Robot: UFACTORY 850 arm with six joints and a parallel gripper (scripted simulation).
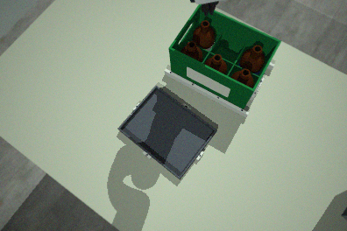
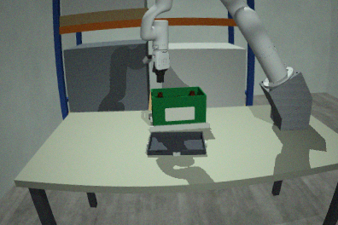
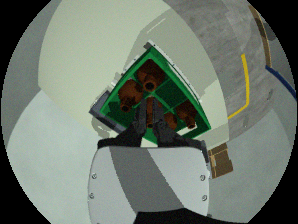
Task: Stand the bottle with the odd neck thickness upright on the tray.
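The green crate [image 1: 176, 63] [image 2: 157, 111] stands level and holds five brown bottles. In the top view they are a back-left bottle [image 1: 204, 37], a front-left bottle [image 1: 191, 52], a front-middle bottle [image 1: 216, 63], a back-right bottle [image 1: 252, 59] and a front-right bottle [image 1: 243, 77]. The back-middle compartment is empty. I cannot tell which neck differs. The dark tray [image 1: 163, 133] [image 2: 177, 143] lies level and empty in front of the crate. My gripper [image 1: 208, 11] [image 2: 160, 81] [image 3: 149, 105] hangs above the crate, fingers slightly open, holding nothing. A bottle shows below the narrow gap in the wrist view.
A white ledge [image 1: 206, 92] [image 2: 179, 128] runs along the crate's front foot, between crate and tray. The crate's high walls surround the bottles. The arm's grey pedestal [image 2: 292, 103] stands on the table at the right in the exterior view, and a shelf rack stands behind.
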